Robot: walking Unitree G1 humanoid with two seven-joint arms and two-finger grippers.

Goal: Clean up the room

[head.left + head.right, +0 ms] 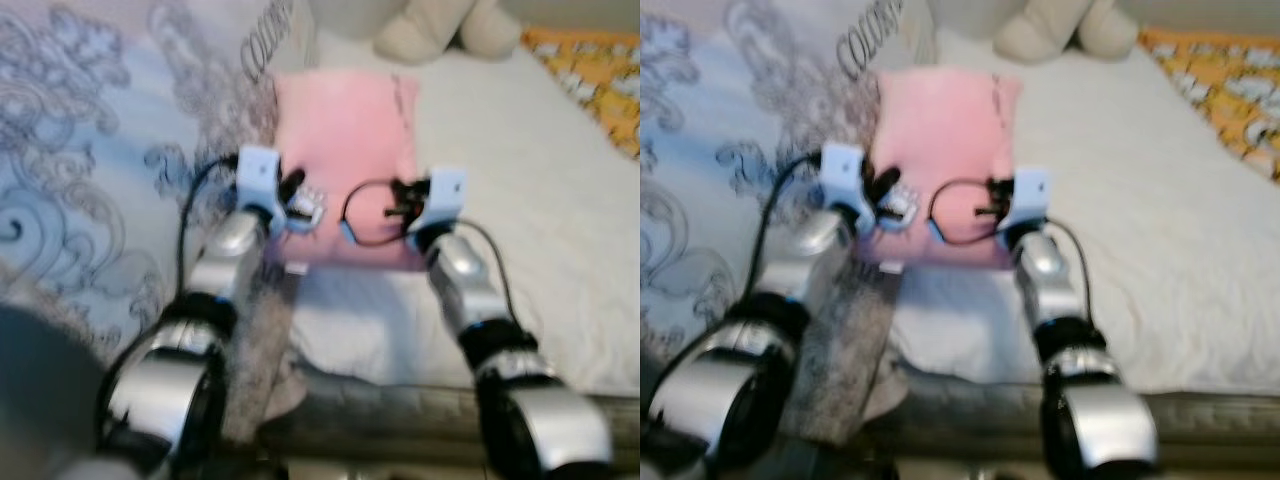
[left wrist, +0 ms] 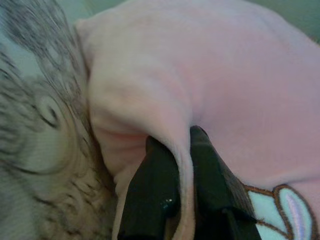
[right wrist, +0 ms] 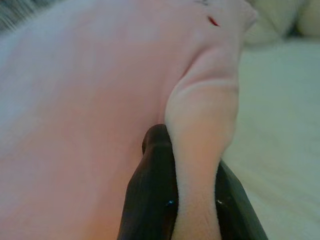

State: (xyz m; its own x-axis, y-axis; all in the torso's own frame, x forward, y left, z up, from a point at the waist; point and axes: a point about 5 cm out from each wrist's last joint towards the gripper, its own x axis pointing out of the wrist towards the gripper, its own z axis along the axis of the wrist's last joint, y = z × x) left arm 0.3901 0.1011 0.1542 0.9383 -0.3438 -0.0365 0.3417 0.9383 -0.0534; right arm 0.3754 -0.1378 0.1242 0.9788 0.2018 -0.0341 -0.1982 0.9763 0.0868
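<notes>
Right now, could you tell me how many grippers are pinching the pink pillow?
2. The left gripper is shut on the pink pillow at its near left edge; the right gripper is shut on its near right edge.

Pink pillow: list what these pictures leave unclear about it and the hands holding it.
- Pink pillow: motion blur smears its appliqué.
- Left hand: the fold it pinches covers the inner sides of the fingers in the left wrist view.
- Right hand: likewise, a fold covers the inner sides of the fingers in the right wrist view.
</notes>
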